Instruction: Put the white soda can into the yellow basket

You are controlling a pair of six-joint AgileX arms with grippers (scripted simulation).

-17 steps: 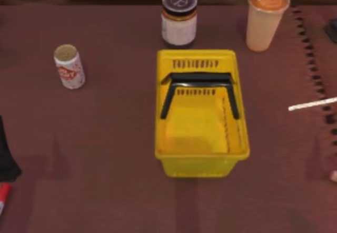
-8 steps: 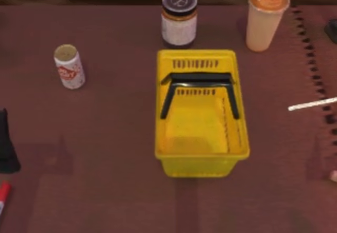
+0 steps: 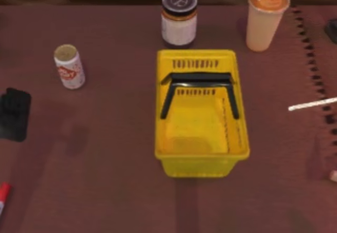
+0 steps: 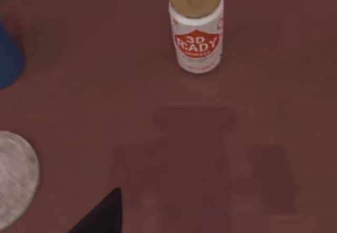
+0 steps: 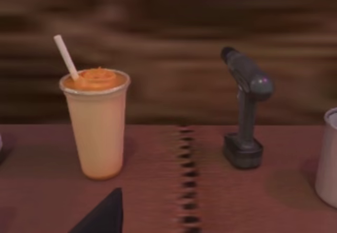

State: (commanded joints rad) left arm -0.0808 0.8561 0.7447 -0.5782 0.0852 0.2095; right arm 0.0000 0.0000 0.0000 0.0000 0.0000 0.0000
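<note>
- The white soda can (image 3: 69, 67) stands upright on the tabletop (image 3: 105, 164) at the left side, well apart from the yellow basket (image 3: 200, 162); the left wrist view shows its red logo and dull top (image 4: 196, 27).
- The yellow basket sits mid-table, its black handle (image 3: 197, 80) folded across the opening, nothing inside.
- The left gripper (image 3: 14, 114) hovers at the table's left edge, nearer the front than the can and not touching it; I cannot tell whether its jaws are parted or closed.
- The right gripper is out of the top view; its wrist camera faces an orange cup with a straw (image 5: 98, 122) and a dark cordless drill (image 5: 245, 112).
- A dark-lidded jar (image 3: 179, 18) stands just behind the basket.
</note>
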